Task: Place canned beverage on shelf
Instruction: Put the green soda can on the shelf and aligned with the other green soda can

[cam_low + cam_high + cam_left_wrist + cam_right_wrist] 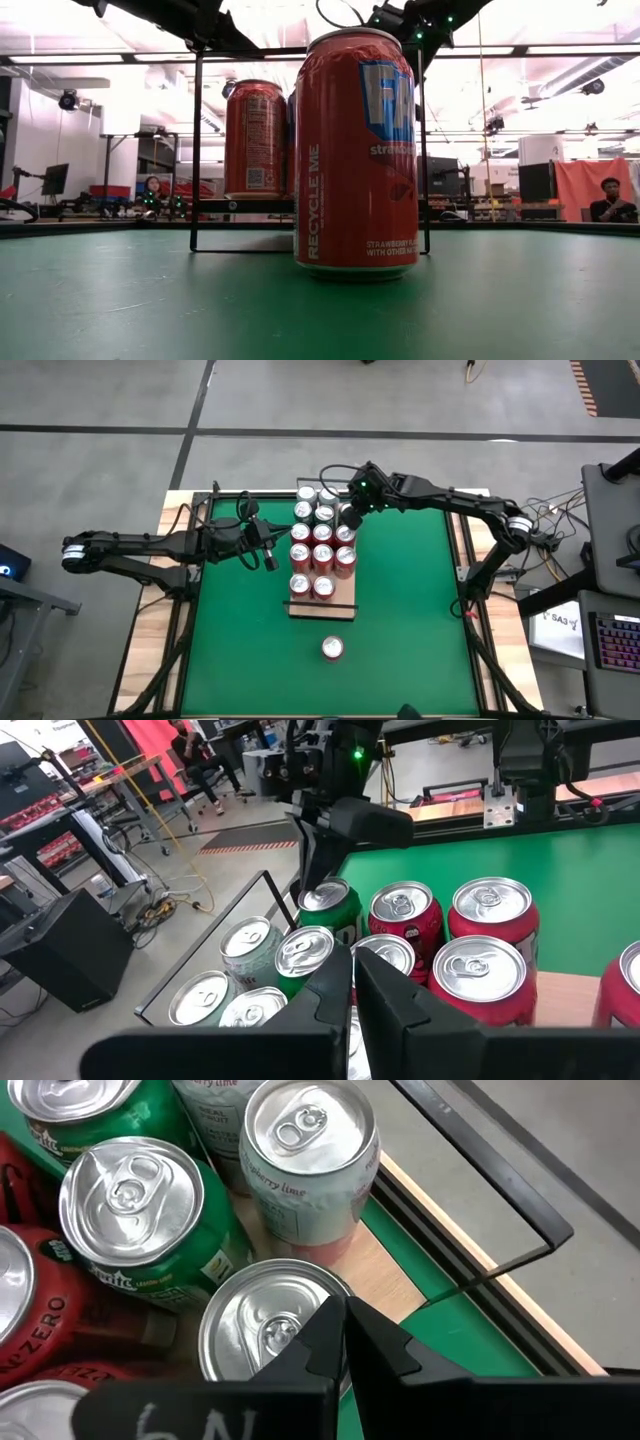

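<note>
The shelf (pixel 322 611), a pale wood board with black end rails (pixel 505 1205), stands mid-table and carries several red, green and pale cans (pixel 322 546). One red can (pixel 332 649) stands upright on its base on the green mat in front of the shelf, and it fills the low view (pixel 355 150). My right gripper (pixel 342 1312) is shut over the top of a green can (pixel 330 908) at the shelf's far right corner. My left gripper (pixel 352 982) is shut and hovers at the shelf's left side (pixel 270 560), clear of the cans. My right gripper's shut fingertips (pixel 312 880) stand at the rim of the green can's top (pixel 262 1325), slanting down from the far right. Whether they touch the can, I cannot tell. The can stands upright on the shelf.
The green mat (pixel 410 600) lies bare to the right and left of the shelf. Cans stand close together on the board. Black frame posts (pixel 462 575) edge the mat's sides. Beyond the table is a room with desks, screens and seated people (pixel 608 200).
</note>
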You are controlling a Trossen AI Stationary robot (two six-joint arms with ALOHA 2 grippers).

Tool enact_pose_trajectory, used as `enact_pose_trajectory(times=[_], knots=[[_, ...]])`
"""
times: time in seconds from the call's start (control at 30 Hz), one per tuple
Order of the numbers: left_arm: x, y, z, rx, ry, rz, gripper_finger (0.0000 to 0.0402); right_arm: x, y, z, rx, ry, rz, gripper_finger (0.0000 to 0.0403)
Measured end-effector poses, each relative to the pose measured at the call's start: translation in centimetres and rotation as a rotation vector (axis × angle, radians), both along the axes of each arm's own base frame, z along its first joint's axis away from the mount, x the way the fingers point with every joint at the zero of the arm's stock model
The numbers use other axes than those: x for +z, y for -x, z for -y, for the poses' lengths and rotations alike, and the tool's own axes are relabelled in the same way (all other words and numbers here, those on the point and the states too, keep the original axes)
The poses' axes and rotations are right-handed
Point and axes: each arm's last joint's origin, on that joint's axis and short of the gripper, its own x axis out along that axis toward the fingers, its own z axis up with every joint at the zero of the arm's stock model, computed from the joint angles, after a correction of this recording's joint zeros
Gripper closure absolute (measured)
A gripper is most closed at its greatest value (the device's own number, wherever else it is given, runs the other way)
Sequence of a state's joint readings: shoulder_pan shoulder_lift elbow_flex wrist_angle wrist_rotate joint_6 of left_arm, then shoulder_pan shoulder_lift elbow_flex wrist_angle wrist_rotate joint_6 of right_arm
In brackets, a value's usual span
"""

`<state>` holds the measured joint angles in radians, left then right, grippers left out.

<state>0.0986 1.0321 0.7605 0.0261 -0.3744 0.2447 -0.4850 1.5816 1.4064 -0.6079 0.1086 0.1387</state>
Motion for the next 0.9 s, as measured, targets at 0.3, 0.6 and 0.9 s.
enact_pose_trajectory(times=[0.3,0.6,0.9], knots=[[0.0,0.0,0.0,0.000,0.000,0.000,0.0401,0.7,0.6,0.7,-0.036,0.086,-0.021,0.0394],[0.0,0.0,0.0,0.001,0.006,-0.001,0.0401,-0.6,1.2,0.7,-0.013,0.015,-0.065,0.0394],[-0.1,0.0,0.0,0.003,0.010,-0.001,0.0401,-0.8,1.2,0.0,-0.002,-0.034,-0.078,0.0394]])
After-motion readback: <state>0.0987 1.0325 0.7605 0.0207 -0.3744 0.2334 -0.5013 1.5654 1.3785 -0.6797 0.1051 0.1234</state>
